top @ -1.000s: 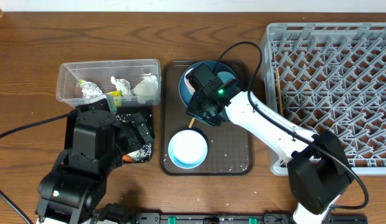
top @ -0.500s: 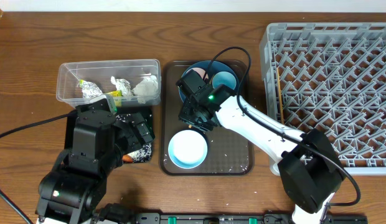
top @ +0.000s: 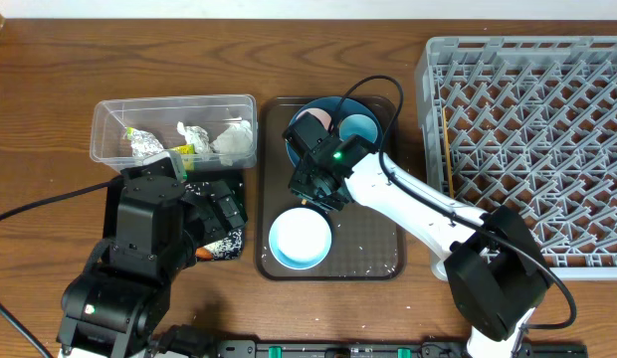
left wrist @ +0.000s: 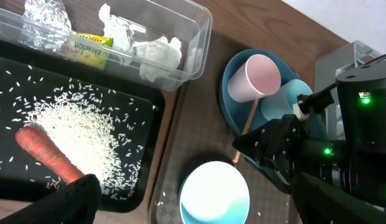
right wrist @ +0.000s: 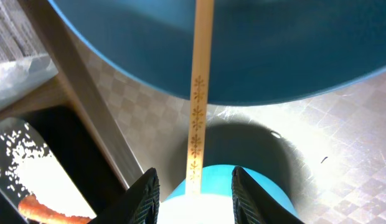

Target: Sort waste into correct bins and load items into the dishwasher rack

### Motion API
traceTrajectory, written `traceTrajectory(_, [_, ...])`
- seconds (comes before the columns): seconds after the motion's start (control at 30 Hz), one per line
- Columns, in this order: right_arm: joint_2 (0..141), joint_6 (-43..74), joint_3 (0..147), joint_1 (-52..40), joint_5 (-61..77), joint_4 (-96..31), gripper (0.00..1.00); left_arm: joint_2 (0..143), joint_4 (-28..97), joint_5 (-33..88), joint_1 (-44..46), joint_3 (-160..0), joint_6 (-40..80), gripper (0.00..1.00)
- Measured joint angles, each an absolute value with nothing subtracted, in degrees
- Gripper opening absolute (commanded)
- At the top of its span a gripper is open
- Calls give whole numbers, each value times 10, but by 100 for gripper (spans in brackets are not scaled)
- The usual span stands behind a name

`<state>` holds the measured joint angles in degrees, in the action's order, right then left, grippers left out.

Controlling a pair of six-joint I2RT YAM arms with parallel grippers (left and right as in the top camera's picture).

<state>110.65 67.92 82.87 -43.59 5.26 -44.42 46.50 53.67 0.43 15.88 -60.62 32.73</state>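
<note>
Overhead, above the surface: the right arm (top: 408, 199) is reaching across the brown serving tray (top: 378, 261), its wrist hanging between the blue plate (top: 338, 104) and the pale bowl (top: 301, 239). The left arm (top: 139, 249) is sitting over the black tray (top: 234, 189), well apart from that spot, so the right is the nearer. The dishwasher rack (top: 527, 149) is standing to the right. A thin wooden stick (top: 446, 139) is lying along its left edge, probably a chopstick already loaded.

Left wrist view: the left fingers (left wrist: 62, 202) are spread wide, grasping nothing, over rice (left wrist: 75, 124) and a carrot (left wrist: 47, 155). The clear tub (left wrist: 193, 37) is holding napkins (left wrist: 155, 50) and a wrapper (left wrist: 87, 46); its yellow label is carrying dark lettering too blurred to read. A chopstick (left wrist: 246, 124) is slanting from the plate, beside the tipped pink cup (left wrist: 255, 78) and light blue cup (left wrist: 286, 99), down toward the bowl.

Right wrist view: the chopstick is running straight away from the camera, near end at the bowl's rim, far part crossing the plate's edge. The right fingers (right wrist: 146, 196) are standing one either side with gaps showing, not yet pinching. Gold flower motifs, no writing. Judgement: the stick is lying centred, so a squeeze across its width should catch it.
</note>
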Motion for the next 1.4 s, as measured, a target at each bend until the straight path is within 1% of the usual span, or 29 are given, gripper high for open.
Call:
traceTrajectory(0.63, [1107, 723, 829, -437, 34, -445, 28, 465, 537, 4, 159, -606, 327, 100])
traceTrajectory(1.4, [1107, 742, 826, -437, 25, -425, 29, 465, 537, 4, 159, -606, 327, 100])
